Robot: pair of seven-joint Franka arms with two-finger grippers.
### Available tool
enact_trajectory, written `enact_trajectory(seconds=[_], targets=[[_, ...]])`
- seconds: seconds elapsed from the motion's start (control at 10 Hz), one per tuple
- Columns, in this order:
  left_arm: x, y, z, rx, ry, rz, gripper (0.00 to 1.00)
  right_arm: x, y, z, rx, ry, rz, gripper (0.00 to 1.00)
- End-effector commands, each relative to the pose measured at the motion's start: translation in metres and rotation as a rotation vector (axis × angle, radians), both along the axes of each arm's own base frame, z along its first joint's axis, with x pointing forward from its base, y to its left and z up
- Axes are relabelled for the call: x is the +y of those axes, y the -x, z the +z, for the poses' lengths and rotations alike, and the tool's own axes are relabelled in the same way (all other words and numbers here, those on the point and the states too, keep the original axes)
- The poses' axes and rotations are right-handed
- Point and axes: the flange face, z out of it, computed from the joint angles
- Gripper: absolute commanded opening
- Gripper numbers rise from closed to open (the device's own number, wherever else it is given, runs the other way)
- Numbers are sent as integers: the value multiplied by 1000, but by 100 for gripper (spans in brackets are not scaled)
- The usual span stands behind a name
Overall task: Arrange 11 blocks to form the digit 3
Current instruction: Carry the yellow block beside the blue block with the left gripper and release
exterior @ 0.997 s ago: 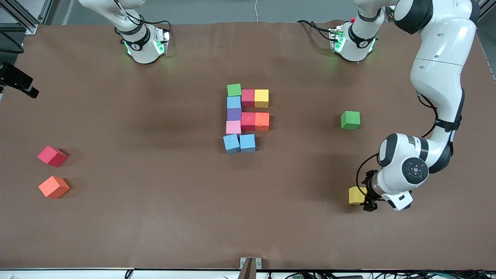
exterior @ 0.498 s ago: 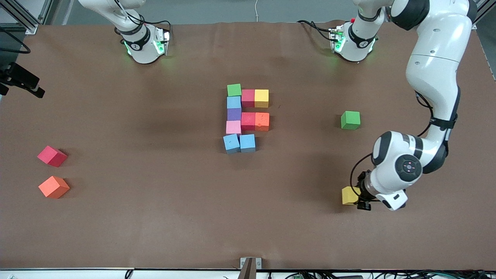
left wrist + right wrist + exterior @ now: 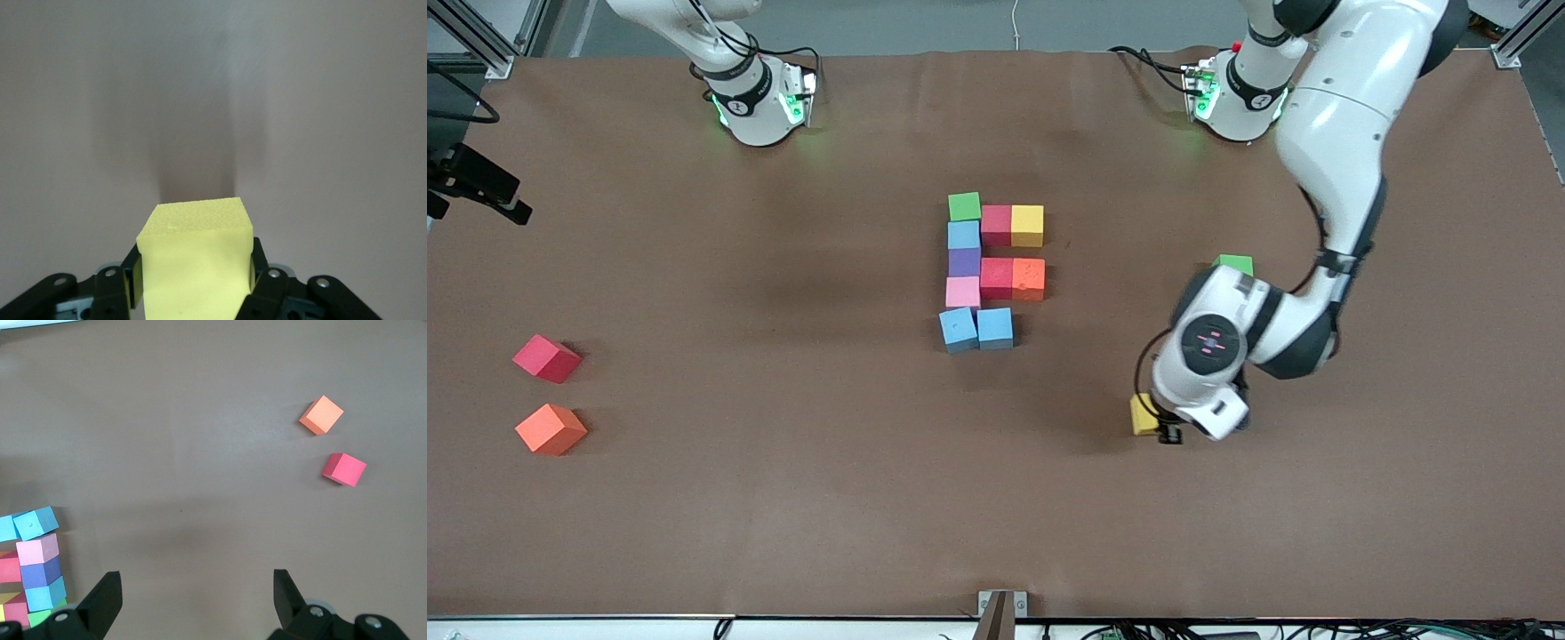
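Observation:
The unfinished digit 3 [image 3: 991,271] is a cluster of several touching blocks at the table's middle, with two light blue blocks [image 3: 976,329] at its end nearest the front camera. The cluster also shows in the right wrist view [image 3: 33,577]. My left gripper [image 3: 1154,425] is shut on a yellow block [image 3: 1141,414], held just above the table between the cluster and the left arm's end. In the left wrist view the yellow block [image 3: 195,260] sits squeezed between both fingers [image 3: 131,277]. My right gripper [image 3: 193,577] is open and empty, high over the table.
A loose green block [image 3: 1234,263] lies partly hidden under the left arm. A red block [image 3: 546,358] and an orange block [image 3: 551,428] lie near the right arm's end of the table. My right gripper [image 3: 476,188] juts in at that edge.
The left gripper closed on the yellow block and has carried it toward the block cluster, a little farther from the front camera. The left arm now covers part of the green block.

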Motion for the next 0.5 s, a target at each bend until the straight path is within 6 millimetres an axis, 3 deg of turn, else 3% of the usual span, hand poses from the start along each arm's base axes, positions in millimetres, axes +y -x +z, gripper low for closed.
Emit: enact_trajectory(seconds=[0.0,0.3,0.4], targets=[[-44,47,-3,3,-51,29,27,1,5,1,0,3,8,100],[-99,131,-2,14,-82,-31,27,1,5,0,3,2,7,100],[-109,144,-6,13,-61,-32,27,0,5,0,3,2,5,100]])
